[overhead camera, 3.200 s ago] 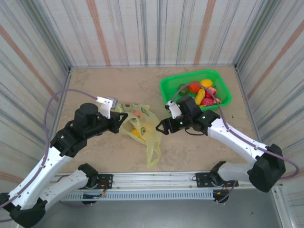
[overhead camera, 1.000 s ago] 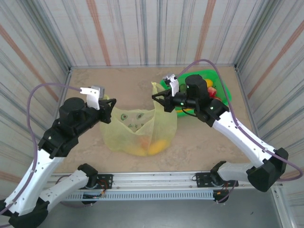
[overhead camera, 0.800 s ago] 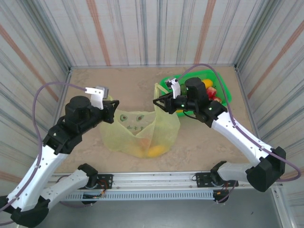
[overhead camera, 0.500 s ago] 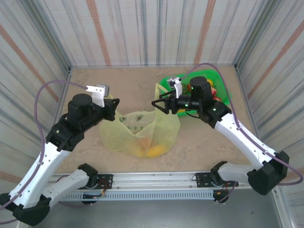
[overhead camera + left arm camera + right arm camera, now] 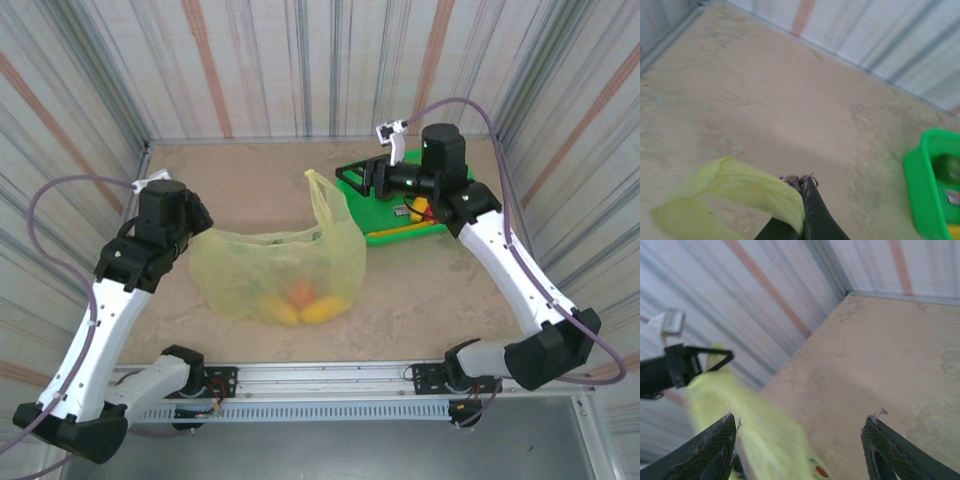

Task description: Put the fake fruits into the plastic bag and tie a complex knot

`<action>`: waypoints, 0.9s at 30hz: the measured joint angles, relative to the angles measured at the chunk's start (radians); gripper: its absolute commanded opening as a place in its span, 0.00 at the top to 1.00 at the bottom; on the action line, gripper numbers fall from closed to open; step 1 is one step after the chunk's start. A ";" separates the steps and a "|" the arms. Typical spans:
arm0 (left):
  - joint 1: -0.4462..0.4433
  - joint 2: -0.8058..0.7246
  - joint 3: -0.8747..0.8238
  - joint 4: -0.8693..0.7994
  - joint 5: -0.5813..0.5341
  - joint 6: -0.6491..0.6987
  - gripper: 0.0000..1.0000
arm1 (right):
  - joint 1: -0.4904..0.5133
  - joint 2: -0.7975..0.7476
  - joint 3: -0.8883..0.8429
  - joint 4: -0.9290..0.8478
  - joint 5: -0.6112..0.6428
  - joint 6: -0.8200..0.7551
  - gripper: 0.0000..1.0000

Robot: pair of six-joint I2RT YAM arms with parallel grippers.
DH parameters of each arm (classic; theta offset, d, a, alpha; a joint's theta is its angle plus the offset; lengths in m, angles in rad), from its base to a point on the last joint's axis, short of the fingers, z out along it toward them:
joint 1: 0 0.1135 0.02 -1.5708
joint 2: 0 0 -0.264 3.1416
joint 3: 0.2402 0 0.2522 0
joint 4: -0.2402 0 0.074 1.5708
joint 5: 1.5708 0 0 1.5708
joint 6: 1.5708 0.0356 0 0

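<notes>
Pale yellow-green plastic bag is held up by my left gripper, clamped on one handle, with some fake fruits inside. My right gripper gapes empty. The green basket sits just beneath it, rightward, so that arm is nearer.

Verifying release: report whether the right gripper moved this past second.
Yes: right gripper went back toward the far wall, off the plastic bag, over the green basket's left end.
</notes>
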 measured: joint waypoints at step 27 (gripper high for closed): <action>-0.056 -0.107 -0.132 0.203 0.419 0.105 1.00 | -0.141 0.924 0.642 -0.498 0.680 0.079 0.17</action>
